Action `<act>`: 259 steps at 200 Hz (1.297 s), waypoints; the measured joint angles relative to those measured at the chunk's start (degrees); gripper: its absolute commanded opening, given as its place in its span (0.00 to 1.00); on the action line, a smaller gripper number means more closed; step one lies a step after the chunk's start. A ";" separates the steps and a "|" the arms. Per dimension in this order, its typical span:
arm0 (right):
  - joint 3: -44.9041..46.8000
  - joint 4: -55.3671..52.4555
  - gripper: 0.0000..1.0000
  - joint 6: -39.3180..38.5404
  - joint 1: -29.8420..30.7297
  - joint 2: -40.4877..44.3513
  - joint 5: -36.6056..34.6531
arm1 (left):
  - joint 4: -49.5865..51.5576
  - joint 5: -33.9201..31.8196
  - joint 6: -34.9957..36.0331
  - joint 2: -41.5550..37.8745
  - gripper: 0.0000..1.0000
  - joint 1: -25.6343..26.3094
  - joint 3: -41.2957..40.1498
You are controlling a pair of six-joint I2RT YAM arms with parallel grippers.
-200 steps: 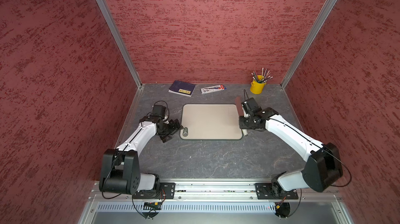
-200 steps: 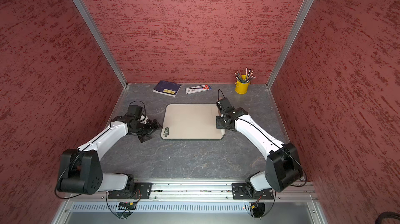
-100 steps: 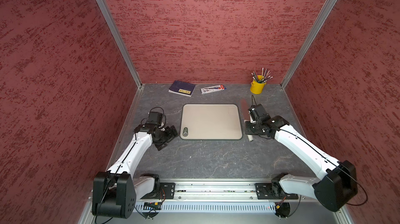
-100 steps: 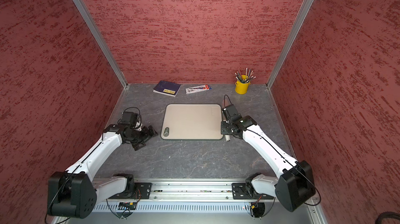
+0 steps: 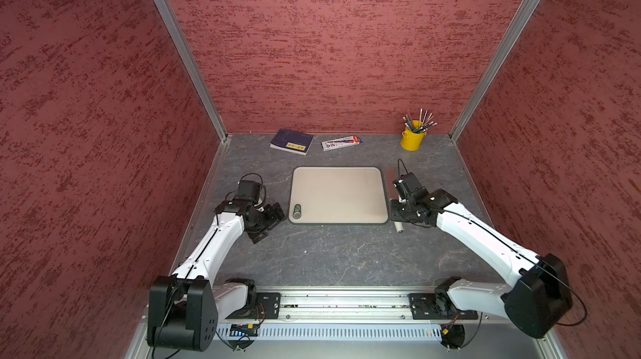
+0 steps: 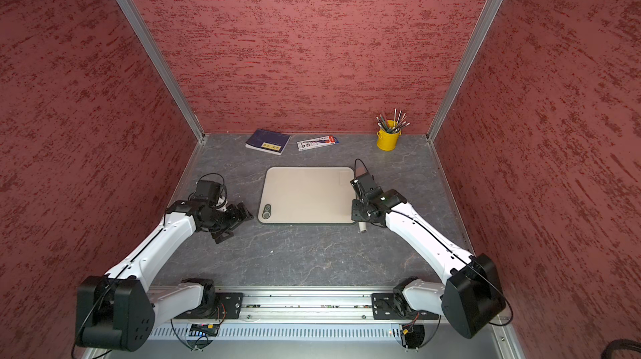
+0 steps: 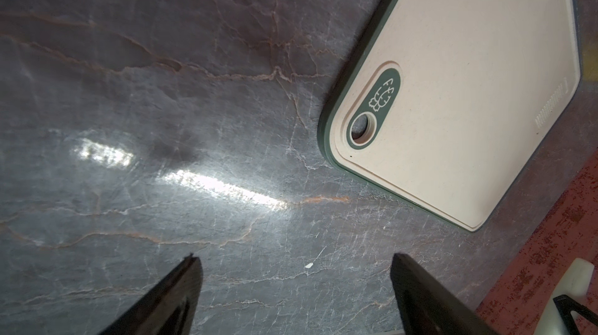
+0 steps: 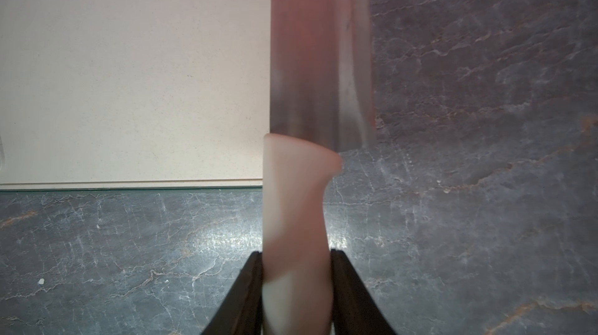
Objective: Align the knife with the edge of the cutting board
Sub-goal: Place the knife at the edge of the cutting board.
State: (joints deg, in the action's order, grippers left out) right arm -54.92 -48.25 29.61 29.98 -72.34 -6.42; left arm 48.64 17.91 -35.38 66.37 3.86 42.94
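Now, right gripper (image 8: 296,254) is clamped on the knife (image 8: 320,58) handle, and the blade runs along the cutting board (image 8: 129,74).
Nearest me, the off-white handle end sticks out past the board's near right corner in both top views. The pinch sits low on the handle, and the knife's long axis runs straight away from the jaws, near to far, parallel to the board's right edge. In the right wrist view the blade hides that rim, so I can't tell overlap from just beside, or whether the knife is set down. To me it needs lowering and release, barely any turn. The blade is broad grey steel with a red wall reflection, and the handle is thick. Left gripper (image 7: 294,259) is spread wide and empty over tabletop (image 7: 161,90) by the hole corner. Blue book (image 5: 292,141), printed packet (image 5: 341,143) and yellow pencil cup (image 5: 412,139) sit well apart at the back.
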 measured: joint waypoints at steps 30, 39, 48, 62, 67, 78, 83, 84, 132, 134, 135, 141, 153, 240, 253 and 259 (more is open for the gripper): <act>2.25 0.96 0.00 2.64 3.37 -1.05 -1.55 | 0.02 -0.02 0.02 -0.02 0.95 -0.07 0.00; 2.99 1.42 0.00 3.19 4.31 -1.70 -2.01 | 0.02 -0.04 0.02 -0.02 0.95 -0.09 0.00; 3.74 1.99 0.00 3.52 5.20 -2.43 -2.56 | 0.04 -0.02 0.02 -0.02 0.95 -0.26 0.00; 4.59 2.73 0.00 4.09 6.36 -3.50 -3.45 | 0.07 0.00 0.02 -0.02 0.95 -0.48 0.00; 4.81 2.99 0.00 4.28 6.67 -3.85 -3.76 | 0.09 0.00 0.02 -0.02 0.95 -0.57 0.00; 5.20 3.48 0.00 4.74 7.30 -4.59 -4.42 | 0.13 0.07 0.02 -0.02 0.95 -0.70 0.00; 5.29 3.65 0.00 5.03 7.56 -4.92 -4.66 | 0.15 0.07 0.02 -0.02 0.96 -0.74 0.00; 5.31 3.69 0.00 5.05 7.63 -4.98 -4.74 | 0.15 0.09 0.02 -0.02 0.95 -0.74 0.00; 5.42 6.01 0.00 8.57 10.71 -10.47 -9.51 | 0.17 0.44 0.04 -0.02 0.96 -0.98 0.00; 5.49 6.16 0.00 8.74 10.80 -10.80 -9.70 | 0.17 0.48 0.04 -0.02 0.96 -1.05 0.00; 5.51 6.23 0.00 8.81 10.84 -10.91 -9.75 | 0.17 0.50 0.04 -0.02 0.96 -1.09 0.00; 5.77 6.75 0.00 9.31 11.13 -11.76 -10.19 | 0.17 0.72 0.04 -0.02 0.96 -1.36 0.00; 6.56 7.76 0.00 10.23 11.56 -12.94 -10.93 | 0.17 1.27 0.07 -0.02 0.96 -1.86 0.00; 8.24 11.76 0.00 11.56 15.37 -15.08 -13.70 | 0.15 2.75 0.13 0.90 0.96 -2.47 0.00; 8.39 12.26 0.00 11.56 15.65 -15.10 -13.77 | 0.13 2.80 0.11 0.90 0.96 -2.54 0.00; 8.57 12.57 0.00 11.58 15.69 -15.10 -13.77 | 0.13 2.80 0.11 0.90 0.96 -2.58 0.00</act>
State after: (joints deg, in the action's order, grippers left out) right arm -46.35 -35.68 41.19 45.67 -87.44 -20.18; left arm 48.77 20.71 -35.27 67.26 1.28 42.94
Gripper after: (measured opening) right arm 0.349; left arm 0.964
